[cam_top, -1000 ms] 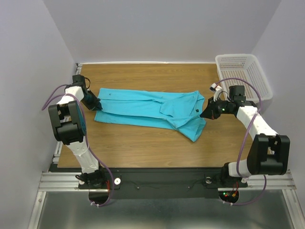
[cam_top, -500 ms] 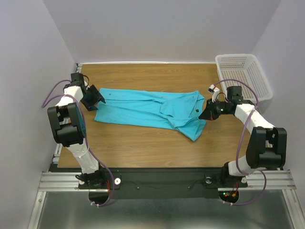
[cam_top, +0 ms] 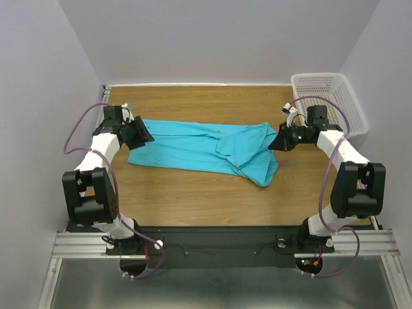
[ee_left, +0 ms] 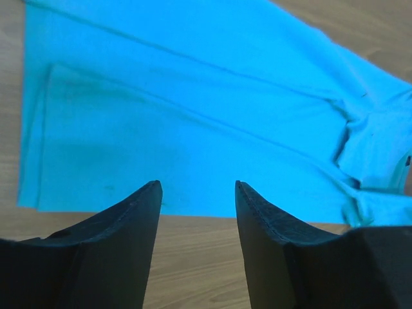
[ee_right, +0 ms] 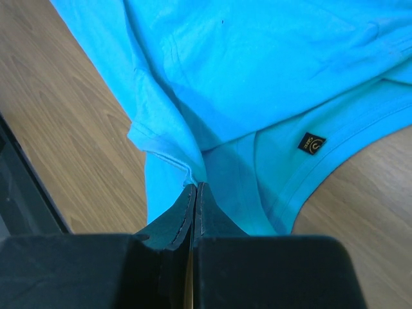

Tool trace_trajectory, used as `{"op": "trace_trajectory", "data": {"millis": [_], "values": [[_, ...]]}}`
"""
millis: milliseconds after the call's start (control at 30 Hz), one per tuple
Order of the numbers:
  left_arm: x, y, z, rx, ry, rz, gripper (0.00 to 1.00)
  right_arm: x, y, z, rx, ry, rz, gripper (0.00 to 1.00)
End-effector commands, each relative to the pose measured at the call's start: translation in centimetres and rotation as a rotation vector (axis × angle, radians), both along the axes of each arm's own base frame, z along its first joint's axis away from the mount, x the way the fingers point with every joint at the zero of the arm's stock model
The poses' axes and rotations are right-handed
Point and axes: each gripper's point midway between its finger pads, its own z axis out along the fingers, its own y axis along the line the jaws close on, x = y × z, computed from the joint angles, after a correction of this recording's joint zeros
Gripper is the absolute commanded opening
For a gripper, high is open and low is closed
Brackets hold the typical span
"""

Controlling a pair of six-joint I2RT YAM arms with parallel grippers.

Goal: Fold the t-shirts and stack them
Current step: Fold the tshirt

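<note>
The turquoise t-shirt (cam_top: 193,145) lies stretched across the wooden table, folded lengthwise, with its collar end on the right. My left gripper (cam_top: 143,134) hovers at the shirt's left end. In the left wrist view it (ee_left: 197,187) is open, with bare wood between the fingers and the t-shirt (ee_left: 193,116) just beyond the tips. My right gripper (cam_top: 275,141) is at the collar end. In the right wrist view it (ee_right: 195,185) is shut on a fold of the t-shirt (ee_right: 257,64), beside a small dark label (ee_right: 311,143).
A white mesh basket (cam_top: 328,96) stands at the back right corner, just behind the right arm. The wooden table (cam_top: 193,193) shows bare wood in front of the shirt. White walls close in on the left, back and right.
My left gripper has opened and shifted right and slightly back at the shirt's left end. My right gripper has moved toward the back, drawing the collar end with it.
</note>
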Motion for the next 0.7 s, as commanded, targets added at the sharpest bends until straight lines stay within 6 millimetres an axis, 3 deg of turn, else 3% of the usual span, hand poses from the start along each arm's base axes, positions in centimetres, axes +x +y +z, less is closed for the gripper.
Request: {"op": "trace_trajectory", "data": {"millis": [0,300,667], "values": [[-0.6,-0.1,-2.8,0.004,0.037,-0.004,0.56,1.7,0.2,2.0,0.010,-0.067,0.003,0.01],[-1.2,0.6,-7.0,0.036,0.137,0.033,0.38,3.1,1.0,2.9,0.004,-0.076,0.016,0.01],[-2.6,1.2,-9.9,0.069,0.220,0.043,0.32,6.5,1.3,4.3,-0.007,-0.096,-0.015,0.01]]}}
